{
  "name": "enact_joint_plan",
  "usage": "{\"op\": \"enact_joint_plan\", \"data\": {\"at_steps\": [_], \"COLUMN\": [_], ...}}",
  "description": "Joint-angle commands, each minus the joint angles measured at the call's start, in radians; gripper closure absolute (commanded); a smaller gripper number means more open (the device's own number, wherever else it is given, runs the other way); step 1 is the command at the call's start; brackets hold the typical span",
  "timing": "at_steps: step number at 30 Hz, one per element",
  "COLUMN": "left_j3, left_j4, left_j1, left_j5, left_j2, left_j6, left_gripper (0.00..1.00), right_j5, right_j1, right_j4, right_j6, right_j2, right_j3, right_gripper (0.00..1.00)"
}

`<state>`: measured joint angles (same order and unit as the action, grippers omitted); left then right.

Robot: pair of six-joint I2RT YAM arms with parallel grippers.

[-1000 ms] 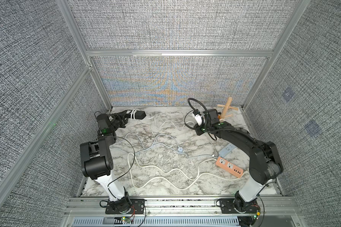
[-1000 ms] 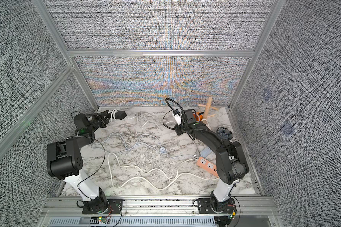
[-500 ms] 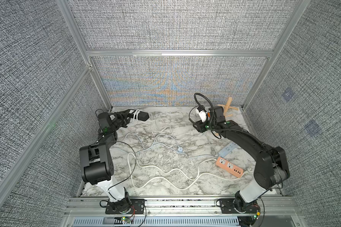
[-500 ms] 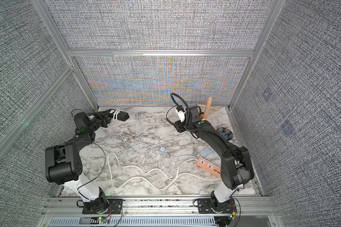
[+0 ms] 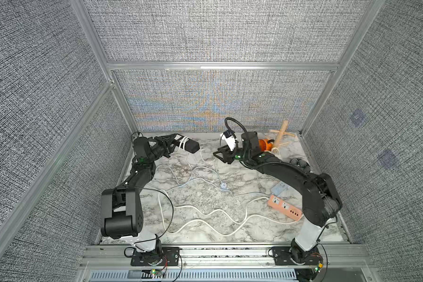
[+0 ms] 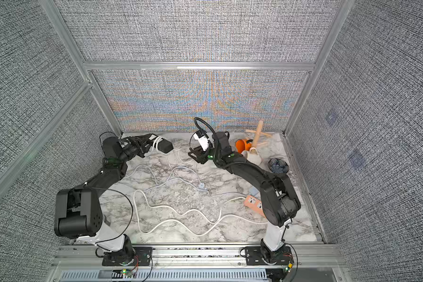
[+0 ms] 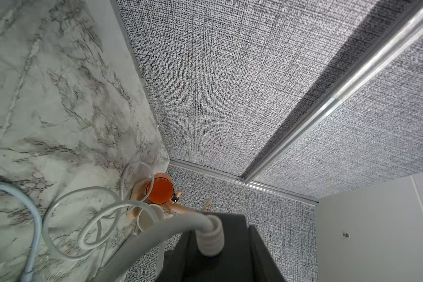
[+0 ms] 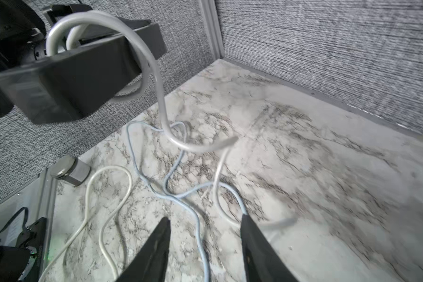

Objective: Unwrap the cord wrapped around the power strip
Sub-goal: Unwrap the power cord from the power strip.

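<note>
Left fingers (image 5: 167,144) were clamped on the black power strip (image 5: 189,146), held off the counter (image 5: 266,234) at its far edge, cord (image 8: 156,80) looped round it. Right fingers (image 8: 156,249) hung parted, empty, over the counter.

Both arms stretch toward the back wall, one gripper clamped and the other empty.

In both top views the left arm (image 5: 142,175) is bent at the elbow and reaches into the far left corner. The left gripper (image 5: 174,144) is raised off the table, its jaws closed on the black power strip (image 5: 190,146). The right arm (image 5: 286,171) arches toward the far middle, and the right gripper (image 8: 205,217) points down at an angle with its jaws apart, holding nothing.
</note>
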<state>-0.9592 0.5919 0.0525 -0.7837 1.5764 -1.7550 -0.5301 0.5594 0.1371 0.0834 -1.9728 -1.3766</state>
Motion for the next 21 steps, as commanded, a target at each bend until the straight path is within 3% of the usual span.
{"op": "enact_joint_plan", "data": {"at_steps": [1, 4, 11, 21], "left_j3": [0.007, -0.004, 0.005, 0.006], "left_j4": [-0.068, -0.187, -0.165, -0.138], "left_j1": [0.000, -0.003, -0.022, -0.037], "left_j5": [0.000, 0.006, -0.024, -0.031], "left_j2": [-0.043, -0.075, -0.087, -0.081], "left_j6": [0.058, 0.144, 0.137, 0.125], "left_gripper": [1.00, 1.00, 1.00, 1.00], "right_j5": [0.052, 0.020, -0.130, -0.115], "right_j1": [0.034, 0.044, 0.059, 0.080], "right_j4": [0.059, 0.120, 0.246, 0.260], "right_j6": [-0.020, -0.011, 0.041, 0.058], "right_j2": [-0.045, -0.051, -0.112, -0.175], "right_j3": [-0.068, -0.055, -0.060, -0.081], "right_gripper": [0.50, 0.49, 0.50, 0.57]}}
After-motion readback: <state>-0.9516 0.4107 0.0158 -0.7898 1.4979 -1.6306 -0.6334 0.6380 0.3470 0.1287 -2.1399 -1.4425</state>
